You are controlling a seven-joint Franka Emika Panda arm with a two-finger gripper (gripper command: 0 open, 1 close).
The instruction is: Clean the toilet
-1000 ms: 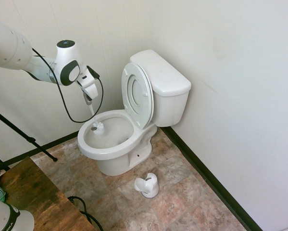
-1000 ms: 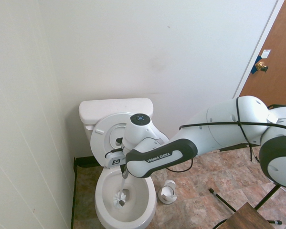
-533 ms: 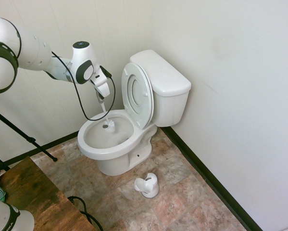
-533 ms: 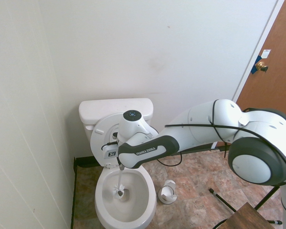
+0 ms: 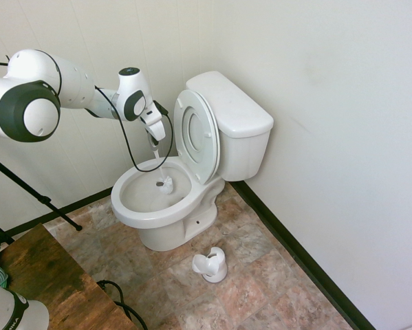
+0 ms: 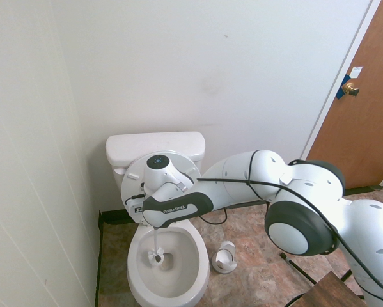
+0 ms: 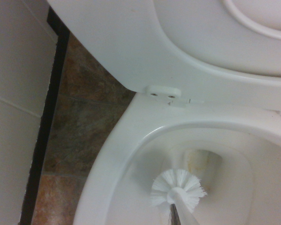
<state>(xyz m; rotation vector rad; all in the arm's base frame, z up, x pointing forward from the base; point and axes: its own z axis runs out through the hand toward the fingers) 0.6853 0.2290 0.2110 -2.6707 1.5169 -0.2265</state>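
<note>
Your gripper (image 5: pixel 153 139) is clamped on the brush (image 5: pixel 166 183), bristles deep in the toilet (image 5: pixel 150 213) bowl. Press the head against the porcelain and sweep around, keeping the handle upright.

White porcelain toilet (image 5: pixel 223 137) in the room corner, seat and lid raised against the boxy tank. White robot arm (image 5: pixel 68 86) reaching in over the bowl; gripper (image 5: pixel 153 142) pointing down, closed on the handle of a white toilet brush (image 5: pixel 166 183), bristle head inside the bowl. White brush holder (image 5: pixel 211 265) on the tiled floor (image 5: pixel 261 289), near the toilet's base.
</note>
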